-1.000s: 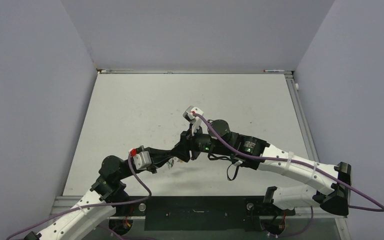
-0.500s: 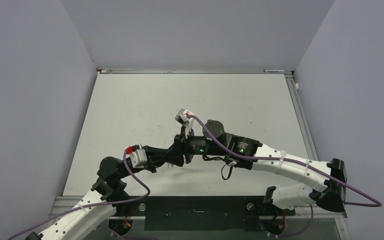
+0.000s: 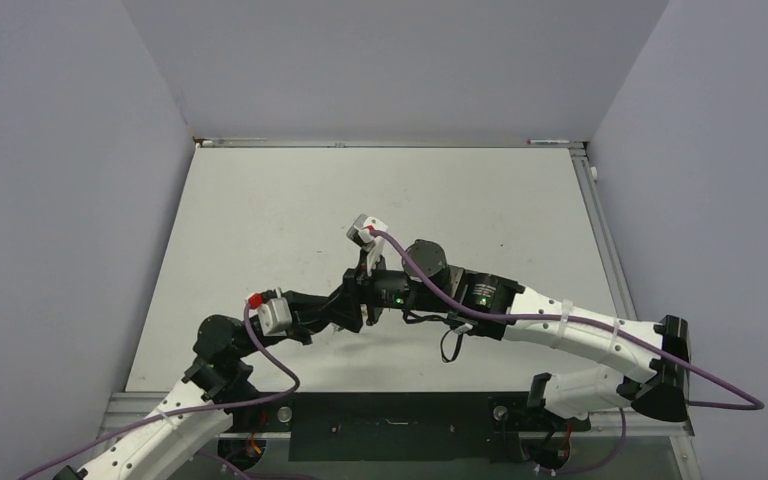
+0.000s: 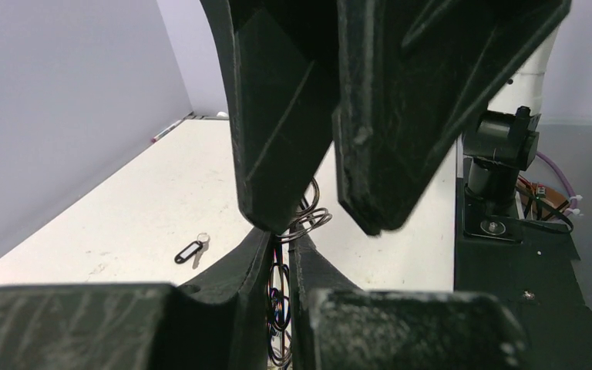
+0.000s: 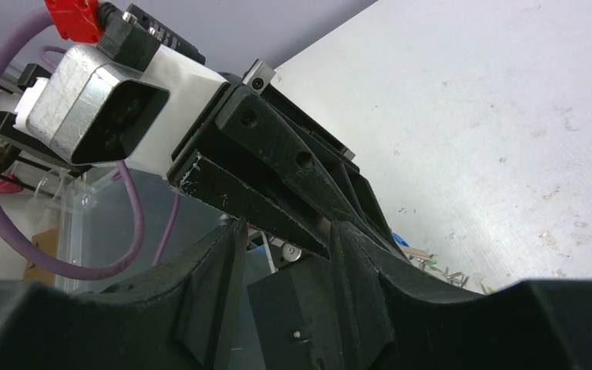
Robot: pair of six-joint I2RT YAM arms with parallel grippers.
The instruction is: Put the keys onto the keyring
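L tool nipping keys, mostly hidden, blurry.

Soft, even light from above
surface uniformly bright, shadows faint; wrist views darker; close black foreground blurred, backgrounds sharp

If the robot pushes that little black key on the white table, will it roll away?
Probably not: the little black key lies flat on the white table, so it should slide, not roll. Its tiny wire loop may flop. Being so small, it likely weighs little.
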